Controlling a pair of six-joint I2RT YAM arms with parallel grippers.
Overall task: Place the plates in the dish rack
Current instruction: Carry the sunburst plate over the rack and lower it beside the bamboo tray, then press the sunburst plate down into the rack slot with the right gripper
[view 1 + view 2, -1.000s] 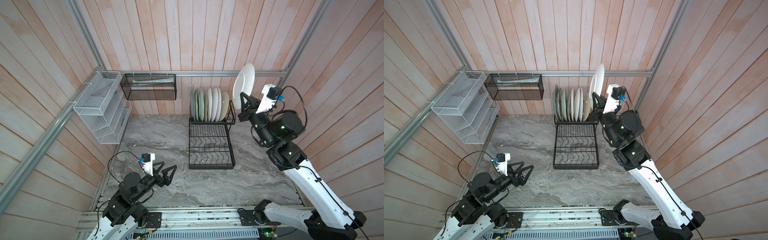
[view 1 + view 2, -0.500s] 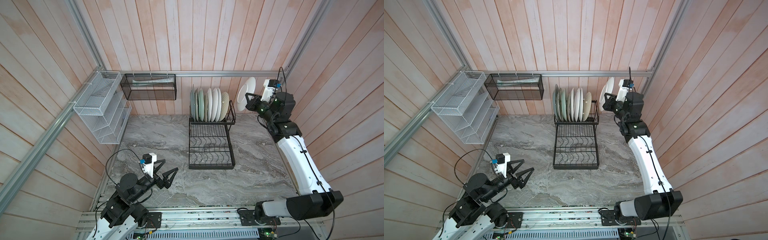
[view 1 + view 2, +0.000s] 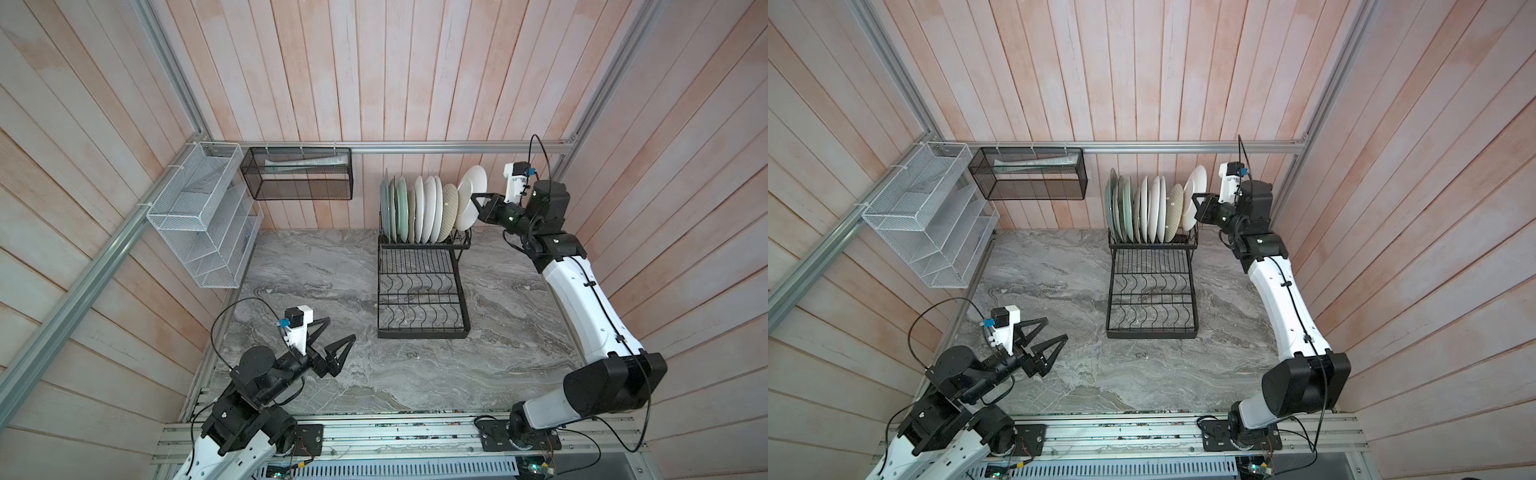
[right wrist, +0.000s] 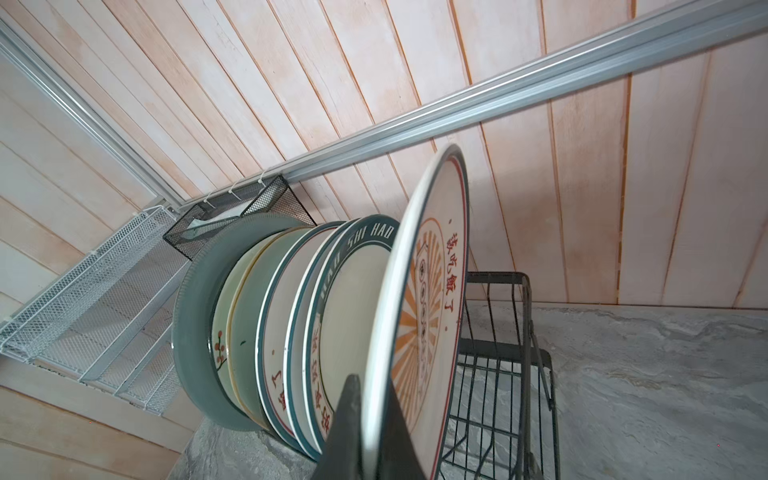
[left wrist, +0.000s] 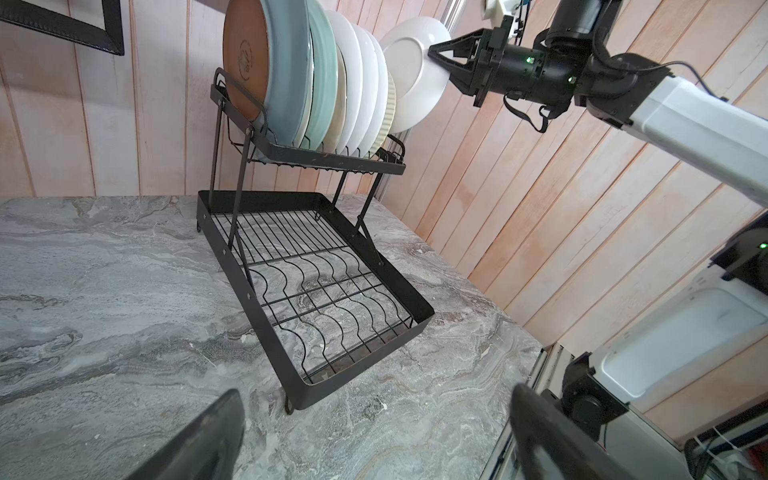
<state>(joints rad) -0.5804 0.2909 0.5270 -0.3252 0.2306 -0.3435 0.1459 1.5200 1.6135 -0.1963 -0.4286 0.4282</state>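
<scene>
RH side: the right end effector [image 3: 478,207] is clamped shut on the rim of the sunburst plate [image 4: 428,299], white w/ orange rays + red Chinese lettering. That plate's at the right end of the dish rack [image 3: 423,332]'s raised upper tier, just beside the last one in the row. It's tilted so its top leans away from the others, printed face turned away from them too. Can't tell if its bottom edge is actually in a slot or just over the rail.

The other plates [image 3: 424,212] stand on edge in that same upper tier, packed close. Teal one's at the rack's left end, then pale green, cream, a few white ones, and a ribbed yellowish one nearest the held plate.

LH side: the left end effector [image 3: 340,328] is spread wide w/ nothing in it, well above the worktop [image 3: 332,266] off the rack's front-left corner, well apart from it.

White mesh organizer [image 3: 199,220] + black mesh basket [image 3: 299,174] hang on the walls left of the rack.
</scene>
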